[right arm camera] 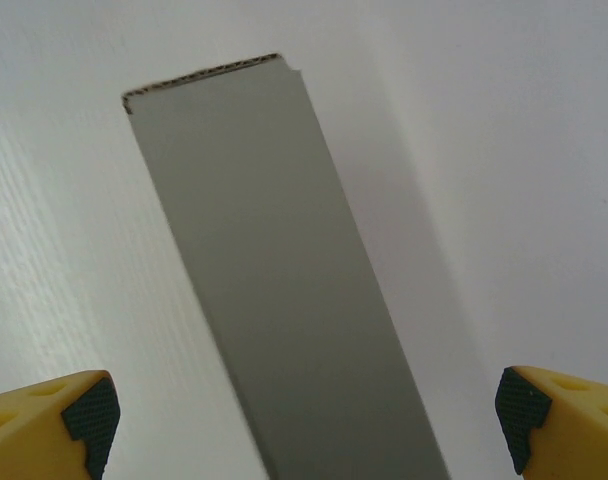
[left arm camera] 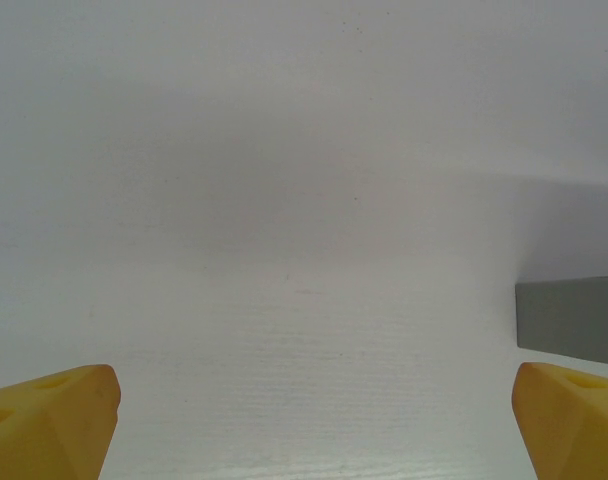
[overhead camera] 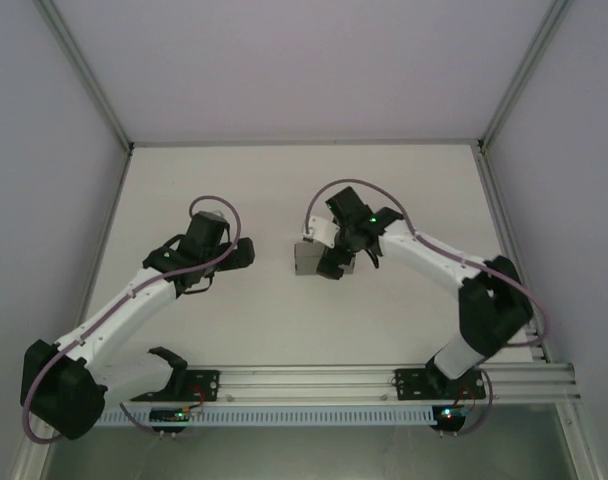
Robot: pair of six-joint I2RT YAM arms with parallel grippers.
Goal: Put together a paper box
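Observation:
The paper box [overhead camera: 306, 260] is a small grey cardboard box lying on the white table near the middle. In the right wrist view its long grey side [right arm camera: 274, 280] runs up between the yellow fingers, with a corrugated edge at the top. My right gripper [right arm camera: 304, 420] is open wide around it, and neither pad touches the cardboard. From above, the right gripper [overhead camera: 334, 262] sits over the box's right half. My left gripper [overhead camera: 242, 252] is open a short way left of the box, over bare table [left arm camera: 314, 415]. One corner of the box [left arm camera: 574, 320] shows at the right edge of the left wrist view.
The white table [overhead camera: 284, 190] is closed in by walls at the back and on both sides. An aluminium rail [overhead camera: 384, 380] carrying the arm bases runs along the near edge.

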